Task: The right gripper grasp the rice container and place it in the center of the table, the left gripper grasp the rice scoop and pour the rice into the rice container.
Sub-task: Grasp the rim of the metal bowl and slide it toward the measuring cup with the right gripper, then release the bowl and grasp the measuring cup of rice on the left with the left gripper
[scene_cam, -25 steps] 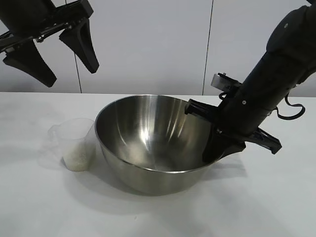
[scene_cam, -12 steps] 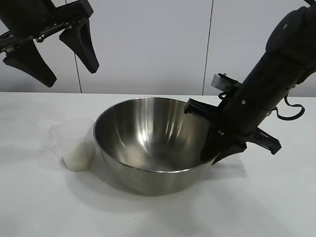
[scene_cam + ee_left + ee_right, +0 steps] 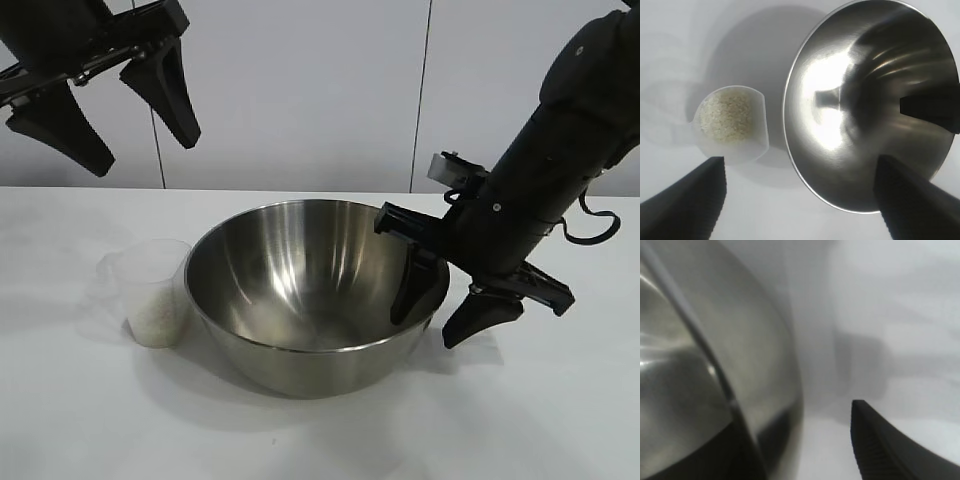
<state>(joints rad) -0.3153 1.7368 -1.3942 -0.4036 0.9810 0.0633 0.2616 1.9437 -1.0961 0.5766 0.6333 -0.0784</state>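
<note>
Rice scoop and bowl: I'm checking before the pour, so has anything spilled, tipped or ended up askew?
Nothing stands out. The rice scoop stands upright beside the steel bowl, its rice inside, with no grains visible on the table. The right gripper is open astride the bowl's rim; the left gripper hangs open above.

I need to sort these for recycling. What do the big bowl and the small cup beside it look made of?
The large round shiny bowl looks like polished stainless steel: it mirrors bright highlights and a gripper finger. The small frosted translucent cup looks like plastic, probably: the off-white rice grains show cloudily through its wall.
</note>
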